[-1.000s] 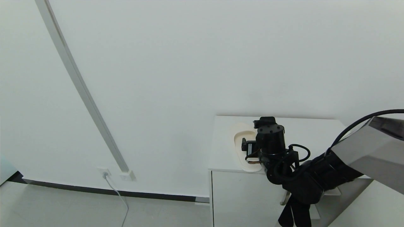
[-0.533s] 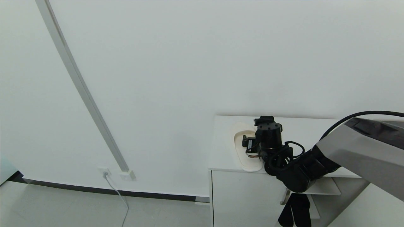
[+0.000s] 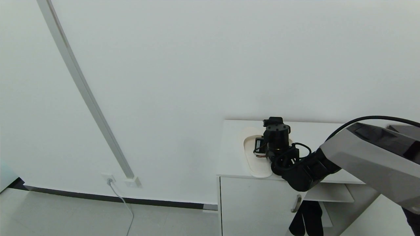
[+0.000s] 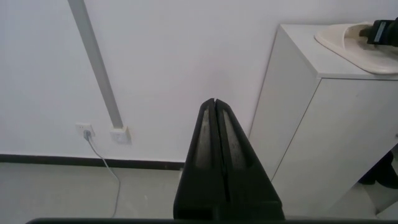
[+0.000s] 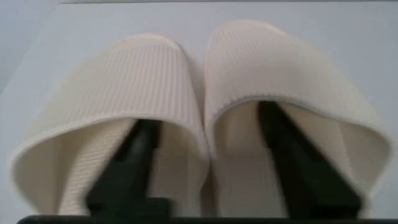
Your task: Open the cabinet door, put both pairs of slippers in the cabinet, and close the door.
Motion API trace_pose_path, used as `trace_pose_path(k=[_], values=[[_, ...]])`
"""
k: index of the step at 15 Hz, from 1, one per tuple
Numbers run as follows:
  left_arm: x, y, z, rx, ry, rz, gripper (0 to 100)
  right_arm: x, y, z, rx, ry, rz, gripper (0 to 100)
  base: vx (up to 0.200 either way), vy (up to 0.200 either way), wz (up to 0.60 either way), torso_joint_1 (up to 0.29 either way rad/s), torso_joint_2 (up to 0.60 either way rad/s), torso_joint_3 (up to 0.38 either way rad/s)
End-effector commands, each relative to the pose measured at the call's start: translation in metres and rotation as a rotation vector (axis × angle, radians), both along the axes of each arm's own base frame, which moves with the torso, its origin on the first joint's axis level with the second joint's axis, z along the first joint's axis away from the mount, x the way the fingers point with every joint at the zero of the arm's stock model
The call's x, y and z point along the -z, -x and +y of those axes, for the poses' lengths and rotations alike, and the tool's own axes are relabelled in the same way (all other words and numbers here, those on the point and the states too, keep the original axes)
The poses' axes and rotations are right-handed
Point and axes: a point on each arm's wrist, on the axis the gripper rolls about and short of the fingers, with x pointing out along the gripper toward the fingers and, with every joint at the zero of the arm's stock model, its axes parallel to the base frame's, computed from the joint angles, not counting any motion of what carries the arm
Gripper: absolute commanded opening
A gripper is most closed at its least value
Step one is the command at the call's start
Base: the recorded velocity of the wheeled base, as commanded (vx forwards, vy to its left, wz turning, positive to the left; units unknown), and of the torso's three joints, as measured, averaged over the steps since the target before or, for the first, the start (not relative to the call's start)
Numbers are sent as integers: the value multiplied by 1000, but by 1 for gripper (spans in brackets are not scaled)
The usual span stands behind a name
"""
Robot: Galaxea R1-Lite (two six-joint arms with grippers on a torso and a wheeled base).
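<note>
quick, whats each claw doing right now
left claw: shut, holding nothing
right claw: open, one finger tucked inside each of the cream slippers, not clamped on them yet

Pair of cream ribbed slippers (image 5: 180,87), side by side, soles down, on top of white cabinet (image 3: 229,157)

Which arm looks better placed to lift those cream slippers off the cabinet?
Right: the right gripper has a finger inside each of the cream slippers on the cabinet; the left gripper hangs shut beside it.
</note>
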Motion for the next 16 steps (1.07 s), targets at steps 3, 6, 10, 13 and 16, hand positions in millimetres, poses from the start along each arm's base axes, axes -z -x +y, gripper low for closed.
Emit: trace_pose_path(k=[3, 6, 10, 13, 16], values=[[0, 0, 0, -2, 0, 0, 0, -2, 0, -1, 3, -2, -4, 0, 0, 0, 0, 0, 0, 0], [0, 0, 0, -2, 2, 0, 0, -16, 7, -6, 3, -12, -20, 0, 0, 0, 0, 0, 0, 0], [0, 0, 0, -2, 2, 0, 0, -64, 109, -14, -189, -17, -2, 0, 0, 0, 0, 0, 0, 0], [0, 0, 0, 0, 3, 0, 0, -70, 164, -15, -295, -2, 16, 0, 0, 0, 0, 0, 0, 0], [0, 0, 0, 1, 2, 0, 0, -70, 168, -13, -306, 2, 18, 0, 0, 0, 0, 0, 0, 0]])
